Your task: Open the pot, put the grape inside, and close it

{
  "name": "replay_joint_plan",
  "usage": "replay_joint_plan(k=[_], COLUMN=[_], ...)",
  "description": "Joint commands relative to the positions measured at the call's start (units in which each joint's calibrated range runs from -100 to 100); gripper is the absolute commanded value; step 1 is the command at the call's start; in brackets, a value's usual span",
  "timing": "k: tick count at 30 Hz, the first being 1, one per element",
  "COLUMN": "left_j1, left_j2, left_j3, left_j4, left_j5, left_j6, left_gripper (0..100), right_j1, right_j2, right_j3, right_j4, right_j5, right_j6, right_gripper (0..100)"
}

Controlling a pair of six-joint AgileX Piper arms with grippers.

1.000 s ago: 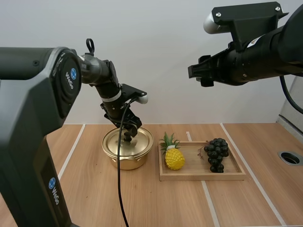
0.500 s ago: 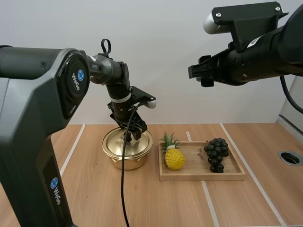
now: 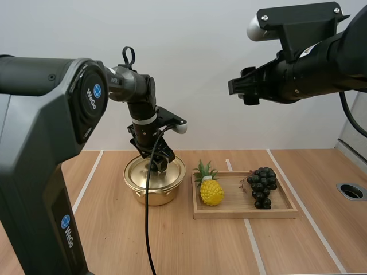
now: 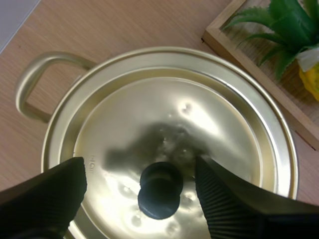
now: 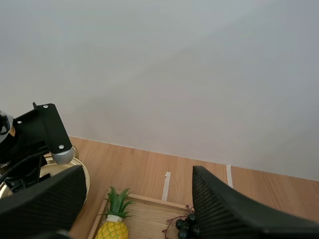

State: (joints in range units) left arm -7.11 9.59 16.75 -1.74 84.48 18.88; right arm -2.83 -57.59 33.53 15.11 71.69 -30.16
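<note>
The wooden table [image 3: 200, 246] is bare along its near side and to the right of the wooden tray [image 3: 246, 213]. The tray has a low raised rim all round. Only a narrow strip of tabletop separates the tray's left edge from the pot [image 3: 155, 186].

The pot is round, shiny brass-coloured metal with a looped side handle [image 4: 35, 84]. Its lid [image 4: 209, 124] is on, a shallow dished disc with a stepped rim and a small black round knob [image 4: 159, 189] at the centre. On the tray, a yellow toy pineapple [image 3: 211, 190] with green leaves stands at the left end. The bunch of dark, bumpy grapes [image 3: 262, 186] lies at the right end, well apart from both grippers.

The left gripper [image 4: 141, 169] is low over the lid with its ribbed black fingers spread. The knob sits in the gap between them, with space on either side.

The right gripper [image 3: 238, 89] hangs high above the table, far over the tray, its fingers also spread with nothing between them.
</note>
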Motion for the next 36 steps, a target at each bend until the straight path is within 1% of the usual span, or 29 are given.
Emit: replay_joint_plan(k=[1,11,18,20,22,23,26,31,36], left_j1=[-0.25,-0.25,-0.25,-0.25,-0.25,-0.25,-0.25,-0.25,-0.25], left_j2=[0.12,2.52,2.52,2.52,2.52,2.52,2.52,2.39,-0.36], left_j3=[-0.36,-0.36,-0.36,-0.36,-0.36,-0.36,-0.36,-0.62,-3.93], left_j4=[-1.31,-2.44,-2.32,-2.32,-2.32,-2.21,-2.10,-0.09,0.55], left_j5=[0.43,1.56,5.73,6.49,6.49,6.49,6.49,6.49,9.40], left_j6=[-0.49,-0.49,-0.49,-1.33,-1.83,-1.89,-2.33,-3.71,-5.42], left_gripper=[100,100,100,67,16,0,0,0,0], right_j1=[-0.29,-0.29,-0.29,-0.29,-0.29,-0.29,-0.29,-0.29,-0.29], right_j2=[-0.29,-0.29,-0.29,-0.29,-0.29,-0.29,-0.29,-0.29,-0.29], right_j3=[-0.51,-0.51,-0.51,-0.51,-0.51,-0.51,-0.51,-0.51,-0.51], right_j4=[-0.39,-0.39,-0.39,-0.39,-0.39,-0.39,-0.39,-0.39,-0.28], right_j5=[-0.32,-0.32,-0.32,-0.32,-0.32,-0.32,-0.32,-0.32,-0.32], right_j6=[-0.34,-0.34,-0.34,-0.34,-0.34,-0.34,-0.34,-0.34,-0.23], right_gripper=[100,100,100,100,100,100,100,100,100])
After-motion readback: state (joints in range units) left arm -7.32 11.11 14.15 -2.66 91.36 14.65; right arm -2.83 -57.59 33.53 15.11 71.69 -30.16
